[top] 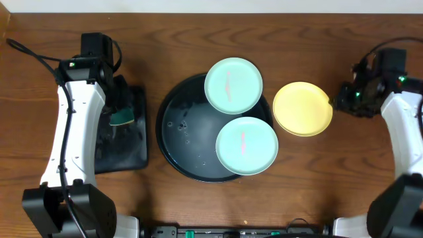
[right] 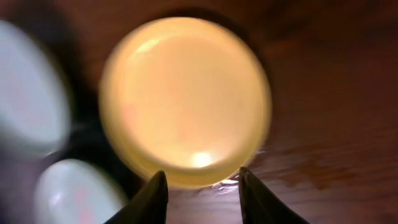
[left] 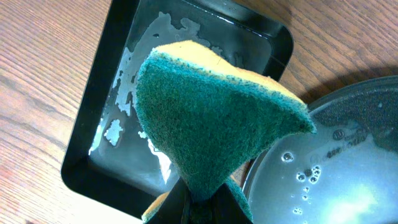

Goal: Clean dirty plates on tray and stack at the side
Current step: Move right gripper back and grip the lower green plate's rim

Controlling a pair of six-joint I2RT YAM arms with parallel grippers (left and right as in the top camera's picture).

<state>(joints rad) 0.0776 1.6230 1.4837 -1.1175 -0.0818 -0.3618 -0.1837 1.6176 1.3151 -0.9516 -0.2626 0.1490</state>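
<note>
- The round black tray sits mid-bench, its bare floor wet with droplets and small bubbles.
- The far turquoise plate lies on the tray's far right part, overhanging the rim. A faint pink streak marks its middle.
- The near turquoise plate lies on the tray's near right part, also lapping over the rim, with a similar pink smear.
- The yellow plate rests on the bench just beside the tray's right rim, off the tray.
- The left pincer is pinching a sponge, green scouring face toward the wrist camera and yellow foam behind. It hangs over the rectangular black tray, which holds patches of foamy water.
- The right pincer is spread, its two fingertips in the air, clear of the yellow plate.
</note>
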